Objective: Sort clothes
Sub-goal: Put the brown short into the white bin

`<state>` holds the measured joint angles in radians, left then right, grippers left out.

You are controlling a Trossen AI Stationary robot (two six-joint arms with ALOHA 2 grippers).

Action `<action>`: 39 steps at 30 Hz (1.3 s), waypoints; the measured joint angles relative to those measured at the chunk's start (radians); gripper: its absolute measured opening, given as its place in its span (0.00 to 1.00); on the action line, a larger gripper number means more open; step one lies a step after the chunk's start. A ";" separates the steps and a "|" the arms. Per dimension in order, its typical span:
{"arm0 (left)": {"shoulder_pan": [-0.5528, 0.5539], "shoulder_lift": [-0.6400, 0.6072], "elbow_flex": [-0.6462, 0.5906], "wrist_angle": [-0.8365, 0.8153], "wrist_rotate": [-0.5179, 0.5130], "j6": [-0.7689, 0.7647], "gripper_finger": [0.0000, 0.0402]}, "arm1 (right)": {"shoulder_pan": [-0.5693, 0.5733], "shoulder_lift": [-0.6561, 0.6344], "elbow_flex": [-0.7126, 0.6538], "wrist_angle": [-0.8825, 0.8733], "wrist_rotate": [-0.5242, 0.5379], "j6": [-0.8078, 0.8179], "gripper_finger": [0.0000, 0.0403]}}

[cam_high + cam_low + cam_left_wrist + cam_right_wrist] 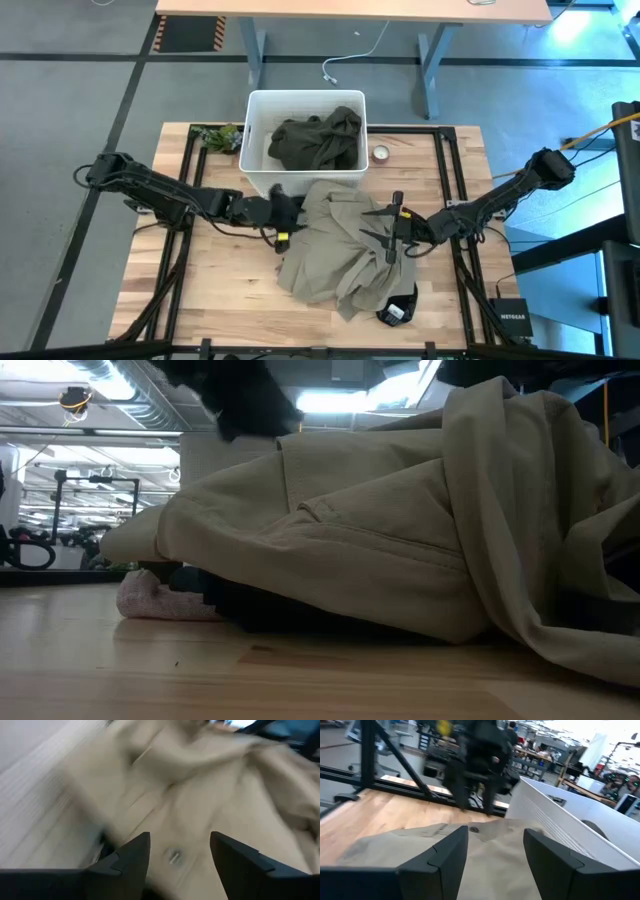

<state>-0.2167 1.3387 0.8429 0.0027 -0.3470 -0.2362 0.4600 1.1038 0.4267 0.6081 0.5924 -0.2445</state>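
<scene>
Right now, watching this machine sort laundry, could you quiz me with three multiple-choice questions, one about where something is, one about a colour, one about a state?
1. Where is the dark olive garment?
A. inside the white bin
B. on the floor
C. hanging off the table's front edge

2. What colour is the large garment spread on the table in front of the bin?
A. bright red
B. beige-khaki
C. white

3. How do the jaws of the left gripper stand?
A. clamped on the bin's rim
B. shut on a pink garment
C. open, over the khaki cloth

Answers:
1. A, since the high view shows it heaped within the bin's walls.
2. B, as the beige-khaki garment looks tan in every view.
3. C, because the left wrist view shows a clear gap between the two fingers with khaki fabric beyond.
</scene>
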 joint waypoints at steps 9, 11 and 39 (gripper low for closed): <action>-0.011 0.170 0.046 0.294 -0.042 0.357 0.50 | -0.044 0.006 0.000 -0.011 -0.043 0.028 0.52; 0.003 0.215 0.095 0.204 -0.047 0.373 0.50 | -0.041 0.015 0.000 -0.013 -0.045 0.031 0.52; 0.000 0.407 0.228 -0.048 0.015 0.307 0.49 | -0.042 0.053 0.000 -0.012 -0.062 0.083 0.52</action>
<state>-0.2170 1.7461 1.0706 -0.0452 -0.3322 0.0708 0.4183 1.1571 0.4267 0.5960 0.5304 -0.1619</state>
